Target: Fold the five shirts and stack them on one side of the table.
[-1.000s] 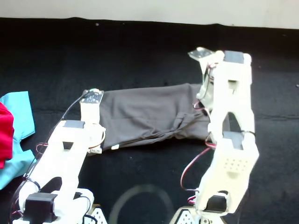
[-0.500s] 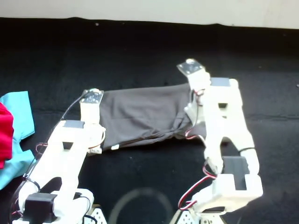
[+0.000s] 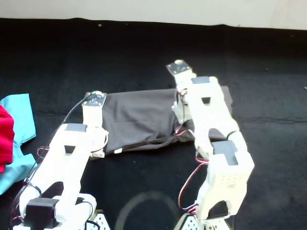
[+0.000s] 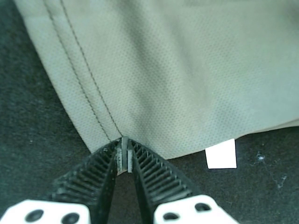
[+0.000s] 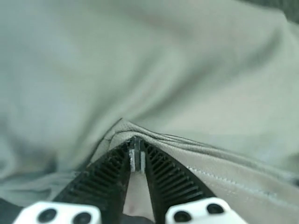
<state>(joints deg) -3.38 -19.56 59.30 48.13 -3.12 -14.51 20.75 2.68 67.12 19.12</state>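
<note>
A grey shirt (image 3: 139, 117) lies spread across the middle of the black table (image 3: 144, 48). My left gripper (image 4: 124, 154) is shut on the shirt's stitched hem corner (image 4: 112, 133), at the shirt's left end under the left arm (image 3: 72, 148). A small white tag (image 4: 221, 154) lies just beside that corner. My right gripper (image 5: 136, 156) is shut on a bunched fold of the grey shirt (image 5: 154, 70). The right arm (image 3: 208, 115) stands over the shirt's right part and hides the cloth beneath it.
A teal shirt (image 3: 21, 134) with a red shirt (image 3: 5, 139) on top lies at the table's left edge. A pale wall (image 3: 153, 9) borders the far side. Bare black table surrounds the grey shirt, both behind it and to the right.
The right arm has swung leftward over the grey shirt and come down onto the cloth. The left arm has stayed still.
</note>
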